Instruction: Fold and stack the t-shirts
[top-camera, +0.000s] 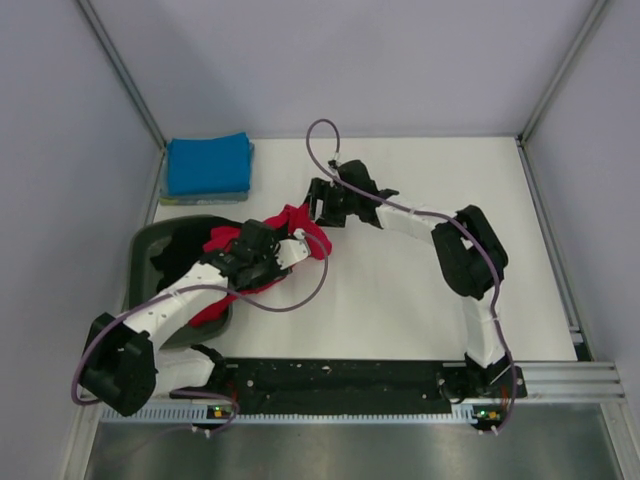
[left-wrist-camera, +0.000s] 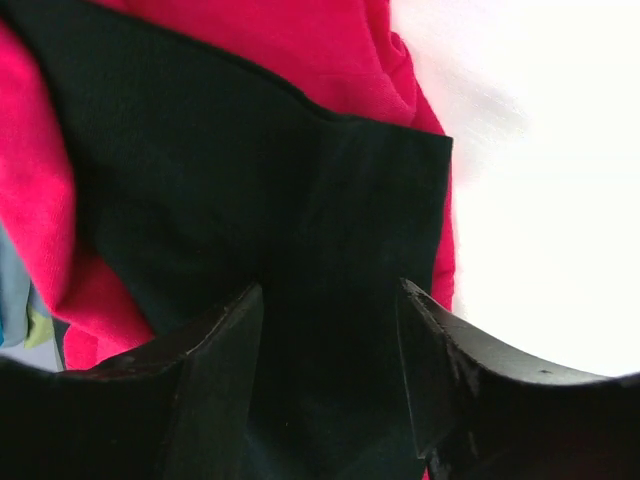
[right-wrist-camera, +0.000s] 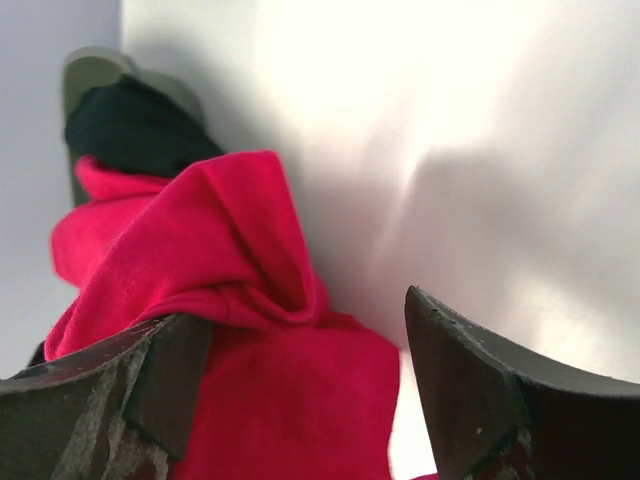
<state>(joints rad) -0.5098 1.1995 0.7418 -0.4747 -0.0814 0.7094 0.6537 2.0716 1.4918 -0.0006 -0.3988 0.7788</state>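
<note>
Beside the tub (top-camera: 141, 262), left gripper (left-wrist-camera: 330, 300) hangs over black t-shirt (left-wrist-camera: 250, 180), jaws apart and empty; right gripper (right-wrist-camera: 300, 312) likewise over red t-shirt (right-wrist-camera: 240, 250).

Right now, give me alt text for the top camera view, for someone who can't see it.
The left gripper and right gripper meet over a crumpled bright red cloth t-shirt spilling from a dark grey-green plastic tub on the white table's left side. A folded bright blue t-shirt lies at the far left corner.

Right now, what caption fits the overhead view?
Left gripper and right gripper, both open, over a crumpled bright red cloth t-shirt.
</note>
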